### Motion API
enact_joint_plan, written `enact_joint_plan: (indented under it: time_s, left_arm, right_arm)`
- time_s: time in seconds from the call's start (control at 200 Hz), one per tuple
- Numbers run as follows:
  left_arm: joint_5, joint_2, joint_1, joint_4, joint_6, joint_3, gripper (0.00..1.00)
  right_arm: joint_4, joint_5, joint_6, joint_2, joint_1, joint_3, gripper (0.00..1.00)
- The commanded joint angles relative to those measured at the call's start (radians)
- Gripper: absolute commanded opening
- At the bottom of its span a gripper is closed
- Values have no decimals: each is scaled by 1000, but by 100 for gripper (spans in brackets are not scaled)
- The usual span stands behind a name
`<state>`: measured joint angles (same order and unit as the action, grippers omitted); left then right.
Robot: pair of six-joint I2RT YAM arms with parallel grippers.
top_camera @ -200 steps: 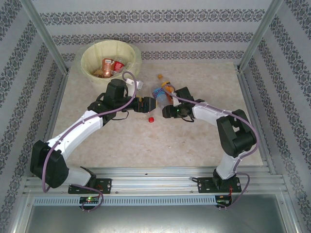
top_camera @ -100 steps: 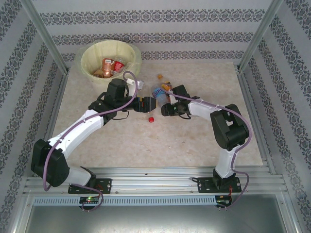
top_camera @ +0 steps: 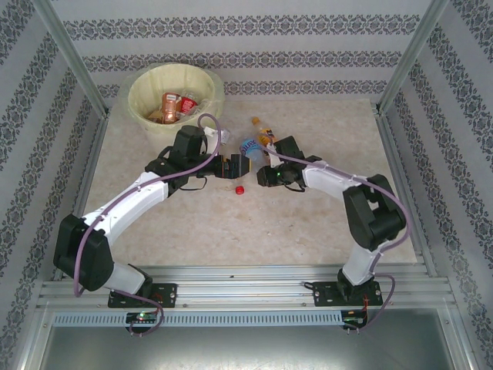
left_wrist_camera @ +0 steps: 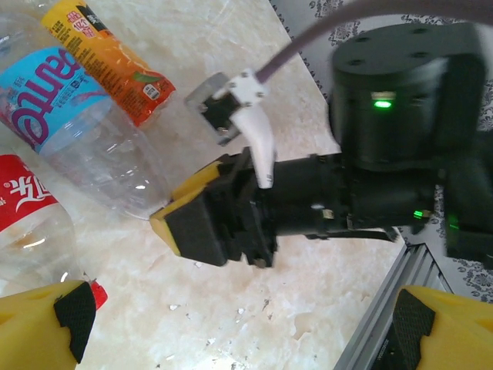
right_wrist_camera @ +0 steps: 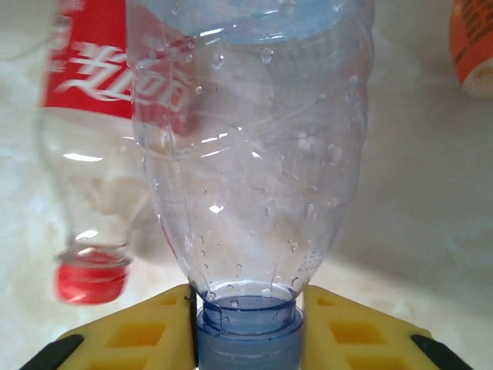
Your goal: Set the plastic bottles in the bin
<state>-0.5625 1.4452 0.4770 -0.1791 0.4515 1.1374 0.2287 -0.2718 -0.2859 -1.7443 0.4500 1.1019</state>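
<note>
Marbled beige tabletop (top_camera: 231,231), damask-striped wallpaper walls (top_camera: 254,46), aluminium frame posts (top_camera: 74,60)

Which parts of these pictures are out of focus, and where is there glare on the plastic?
Right wrist view: the blue-capped bottle is sharp, with white glints; the red-label bottle is blurred. Left wrist view: the left gripper has soft fingers at the bottom corners. Top external view: even light, faint shadows.
</note>
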Motion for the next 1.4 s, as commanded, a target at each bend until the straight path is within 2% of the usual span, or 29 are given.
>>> enact_joint_plan:
  time_s: [0.0, 0.39, 0.734, 1.139, 1.394]
  left_arm:
    - [-22, 14, 8, -4, 38, 28, 100]
    - [-79, 53, -15, 31, 112, 26, 100]
    - [-161, 49, -42, 206, 217, -39, 100]
    - [-228, 60, -61, 348, 306, -74, 100]
    - [-261, 74, -65, 363, 335, -69, 87]
  right_arm:
    - [1, -11, -28, 104, 10, -54, 30]
    - [-17, -40, -119, 381, 30, -201, 29]
    - [-46, -133, -224, 583, 86, -272, 31]
    - [-84, -191, -267, 632, 147, -312, 31]
    - [-90, -167, -264, 620, 173, -310, 31]
